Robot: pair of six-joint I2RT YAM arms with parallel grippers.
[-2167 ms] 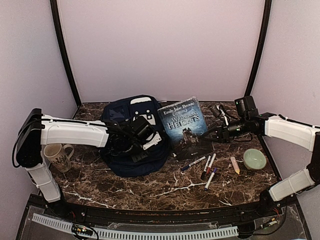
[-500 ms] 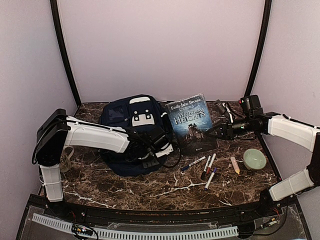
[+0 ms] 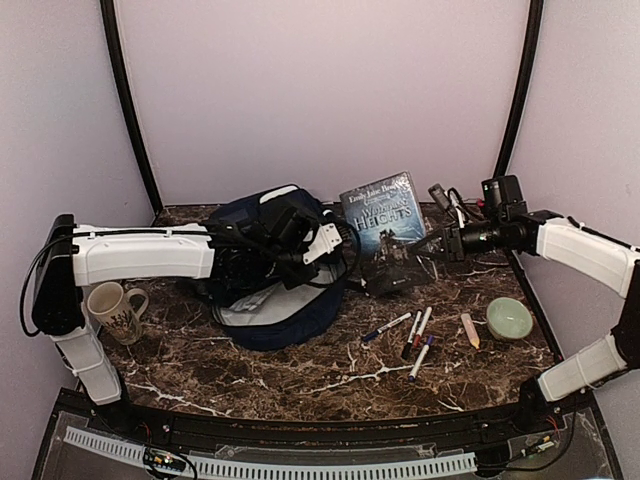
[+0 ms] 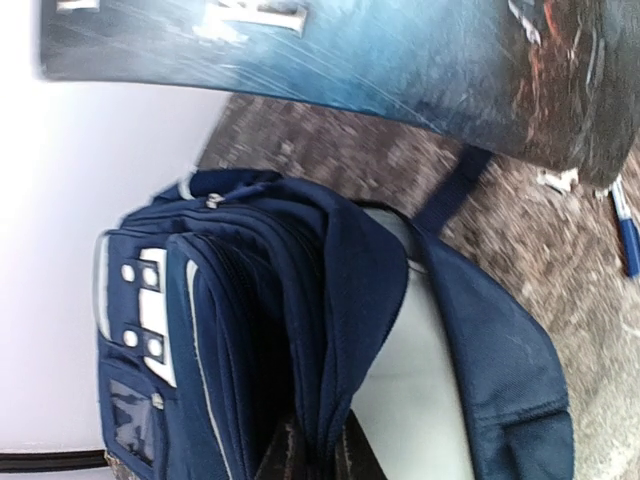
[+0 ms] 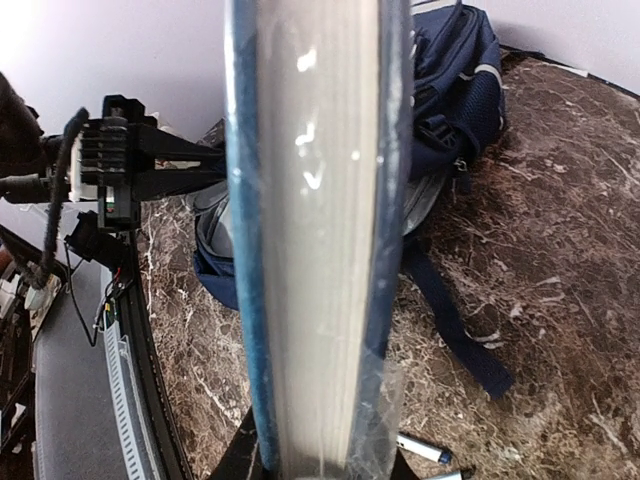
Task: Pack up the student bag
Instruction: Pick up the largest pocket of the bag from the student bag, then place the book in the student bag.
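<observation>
Student bag (image 3: pixel 288 315), navy, left of centre on the bench (image 3: pixel 300 372): my left gripper (image 3: pixel 322 248) clenched on its fabric. Wuthering Heights book (image 3: pixel 385 213) (standing, near the far edge): clamped in my right gripper (image 3: pixel 428 247).

We identify a robot test cell in a laboratory. We see plain pale walls (image 3: pixel 320 90) framed by black posts (image 3: pixel 128 110) enclosing a marble-pattern table (image 3: pixel 300 370), with a slotted cable duct (image 3: pixel 300 466) along its near edge.

Pale lilac walls (image 3: pixel 320 90) enclose a dark marble tabletop (image 3: pixel 300 375)
</observation>
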